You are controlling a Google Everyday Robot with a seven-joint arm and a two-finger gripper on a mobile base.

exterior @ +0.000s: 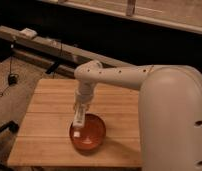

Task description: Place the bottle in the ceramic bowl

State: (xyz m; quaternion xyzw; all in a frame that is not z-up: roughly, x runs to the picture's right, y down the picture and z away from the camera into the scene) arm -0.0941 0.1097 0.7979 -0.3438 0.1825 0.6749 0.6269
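White and slim, the bottle (79, 120) hung nearly upright from your hand (82, 107), which was opening around its upper part; the fingers themselves were hard to make out against the wrist. Its lower end reached down over the near-left rim of the glossy orange-red ceramic bowl (89, 134), which sat on the pale wooden-plank desk (46, 117).

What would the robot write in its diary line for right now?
gripper: over bowl's left side, opening around bottle | bottle: nearly upright, lower end inside ceramic bowl | bowl: on wooden table, near front edge | step: releasing
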